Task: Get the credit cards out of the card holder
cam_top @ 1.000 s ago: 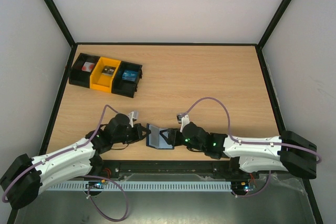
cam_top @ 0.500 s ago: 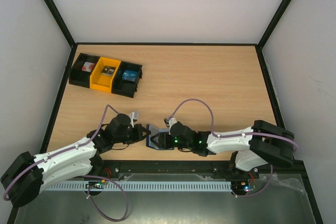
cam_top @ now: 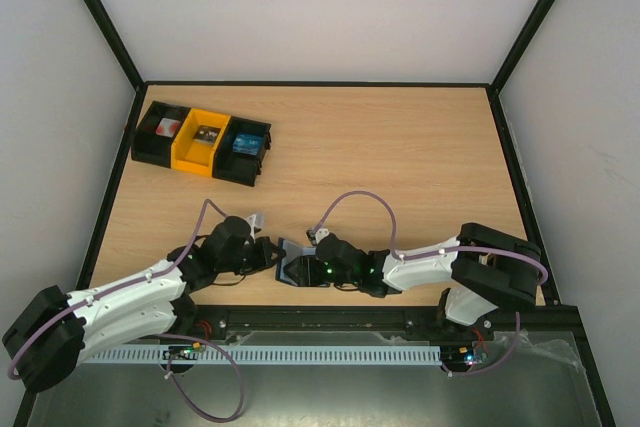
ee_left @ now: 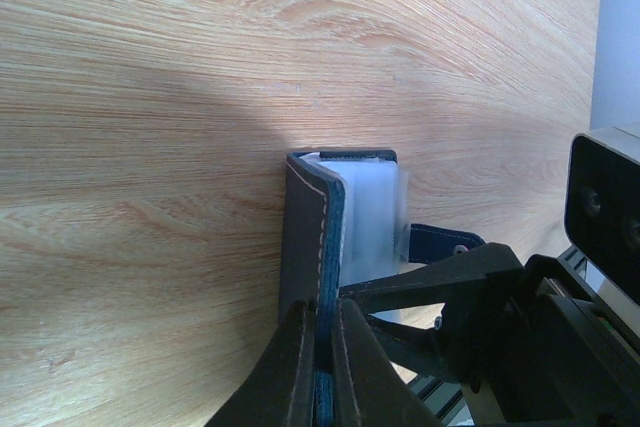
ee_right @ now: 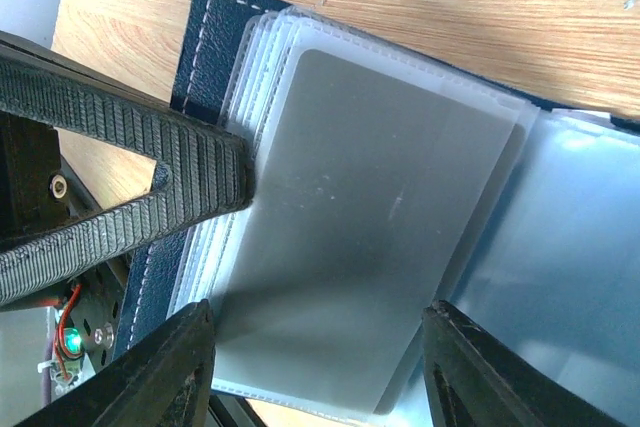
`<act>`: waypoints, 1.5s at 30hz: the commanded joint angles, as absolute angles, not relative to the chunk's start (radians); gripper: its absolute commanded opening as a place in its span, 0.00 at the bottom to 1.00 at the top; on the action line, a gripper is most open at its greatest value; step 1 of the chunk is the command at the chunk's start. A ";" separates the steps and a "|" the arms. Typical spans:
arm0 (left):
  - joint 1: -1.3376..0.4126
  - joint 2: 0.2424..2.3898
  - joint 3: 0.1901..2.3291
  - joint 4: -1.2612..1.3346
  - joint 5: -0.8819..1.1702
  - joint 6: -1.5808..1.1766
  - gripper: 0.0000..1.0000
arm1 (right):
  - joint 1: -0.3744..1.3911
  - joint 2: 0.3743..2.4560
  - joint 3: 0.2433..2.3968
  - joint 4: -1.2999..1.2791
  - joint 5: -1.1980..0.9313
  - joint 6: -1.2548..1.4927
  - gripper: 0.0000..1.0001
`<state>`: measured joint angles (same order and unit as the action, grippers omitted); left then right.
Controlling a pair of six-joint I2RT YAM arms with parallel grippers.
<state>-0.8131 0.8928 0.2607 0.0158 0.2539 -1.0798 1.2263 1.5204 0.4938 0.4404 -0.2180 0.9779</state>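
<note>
The card holder (cam_top: 296, 252) lies open at the lower middle of the table (cam_top: 400, 167), close to its near edge, between the two arms. The left gripper (cam_top: 270, 255) reaches it from the left and the right gripper (cam_top: 308, 269) from the right.

In the left wrist view the left gripper (ee_left: 320, 322) is clenched on the lower edge of the holder's dark stitched cover (ee_left: 303, 237), which stands on edge. A stack of clear sleeves (ee_left: 368, 212) fans out to the right of the cover, and the closing tab (ee_left: 440, 239) pokes out beyond them.

In the right wrist view the right gripper (ee_right: 318, 312) is released: its two fingers stand apart at the bottom of the frame, one on each side of the top sleeve (ee_right: 370, 237), and neither presses on it. That sleeve looks frosted grey; I cannot tell whether a card sits inside. The left gripper's ribbed finger (ee_right: 130, 152) enters from the left and meets the sleeve stack beside the blue cover (ee_right: 213, 27).

A row of bins (cam_top: 200, 142) sits at the upper left of the table, well apart from the holder.
</note>
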 commanded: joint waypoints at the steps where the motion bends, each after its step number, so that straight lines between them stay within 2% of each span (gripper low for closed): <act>1: -0.817 0.874 0.281 0.050 0.279 -1.072 0.03 | 1.232 1.502 0.491 0.420 -0.157 0.984 0.54; 3: -0.818 0.869 0.282 0.046 0.278 -1.070 0.04 | 1.232 1.494 0.491 0.403 -0.148 0.981 0.53; 6: -0.816 0.861 0.280 0.042 0.275 -1.073 0.13 | 1.233 1.491 0.484 0.392 -0.136 0.981 0.50; 11: -0.817 0.851 0.270 0.044 0.276 -1.073 0.03 | 1.232 1.486 0.466 0.396 -0.134 0.994 0.46; 26: -0.817 0.844 0.273 0.041 0.270 -1.080 0.03 | 1.232 1.432 0.454 0.368 -0.125 1.016 0.43; 34: -0.818 0.849 0.268 0.058 0.262 -1.090 0.03 | 1.232 1.414 0.456 0.428 -0.161 1.058 0.57; 45: -0.818 0.867 0.276 0.066 0.271 -1.089 0.03 | 1.232 1.437 0.464 0.430 -0.159 1.063 0.63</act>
